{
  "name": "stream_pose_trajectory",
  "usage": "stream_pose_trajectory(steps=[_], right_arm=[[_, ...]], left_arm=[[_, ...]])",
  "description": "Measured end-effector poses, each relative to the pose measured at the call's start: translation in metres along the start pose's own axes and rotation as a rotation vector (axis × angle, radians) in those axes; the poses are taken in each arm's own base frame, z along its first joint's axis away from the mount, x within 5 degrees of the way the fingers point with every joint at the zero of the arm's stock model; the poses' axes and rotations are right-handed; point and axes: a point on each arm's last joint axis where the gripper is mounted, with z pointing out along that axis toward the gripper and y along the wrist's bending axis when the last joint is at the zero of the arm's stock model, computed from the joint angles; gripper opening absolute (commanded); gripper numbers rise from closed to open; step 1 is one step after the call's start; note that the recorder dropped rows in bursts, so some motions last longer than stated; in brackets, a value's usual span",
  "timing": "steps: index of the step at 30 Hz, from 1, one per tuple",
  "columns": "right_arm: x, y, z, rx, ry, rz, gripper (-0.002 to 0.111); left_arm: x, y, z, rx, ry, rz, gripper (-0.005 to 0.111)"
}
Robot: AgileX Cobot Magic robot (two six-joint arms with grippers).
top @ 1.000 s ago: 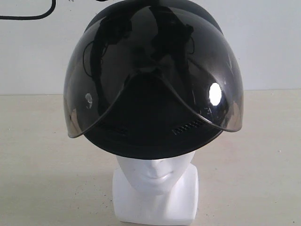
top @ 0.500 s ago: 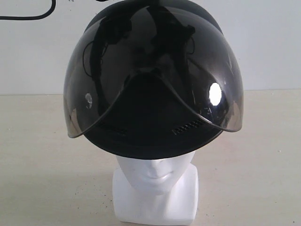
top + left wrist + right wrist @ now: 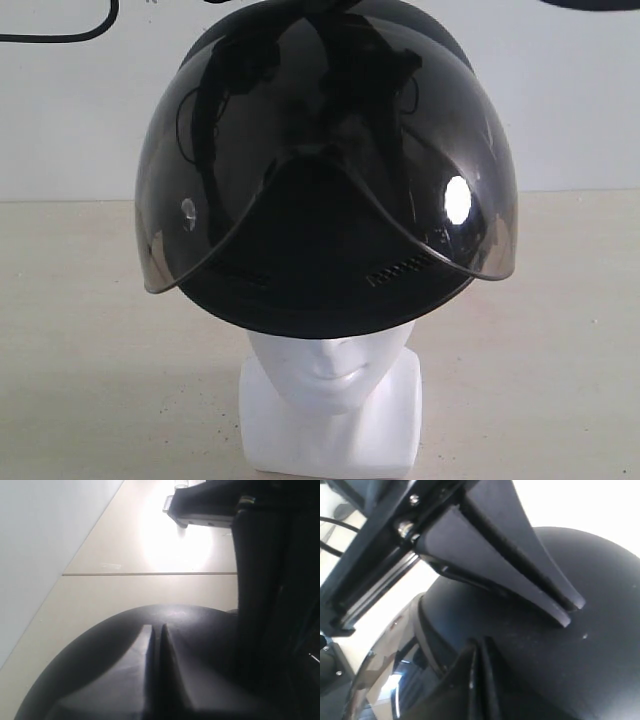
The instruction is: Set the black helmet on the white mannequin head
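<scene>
tabletop, helmet on mannequin head (eyes hidden), left pincer, right pincer closed empty

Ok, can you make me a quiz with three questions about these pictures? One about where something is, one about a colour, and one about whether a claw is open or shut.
1. Where is the black helmet?
A. inside a box
B. on the white mannequin head
C. hanging on a hook

2. What colour is the head?
A. white
B. red
C. green

3. How are the fingers of the left gripper?
A. spread wide open
B. shut together
C. closed on a cup

Answers:
1 B, the face peeks out just under the helmet.
2 A, the face and neck are plain white.
3 B, the two fingers meet with only a thin slit between them.
</scene>
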Motion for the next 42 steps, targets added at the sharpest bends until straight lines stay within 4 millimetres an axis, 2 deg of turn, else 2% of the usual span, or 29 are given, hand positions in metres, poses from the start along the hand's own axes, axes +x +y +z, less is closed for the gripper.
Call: stream_pose_trajectory(steps=[5,13,29,42], right_arm=[[0.000,0.002,-0.001,-0.017,-0.001,0.014,0.000],[0.005,0.007,-0.019,-0.005,-0.032,0.037,0.000],[0.011,-0.001,-0.014,0.069,0.001,0.013,0.000],[0.008,0.013,-0.008,0.009,-0.020,0.029,0.000]], left_arm=[[0.000,0.000,0.000,0.000,0.000,0.000,0.004],[0.000,0.000,0.000,0.000,0.000,-0.015,0.004],[0.000,0.000,0.000,0.000,0.002,-0.018,0.004],[0.000,0.000,0.000,0.000,0.002,-0.034,0.004]])
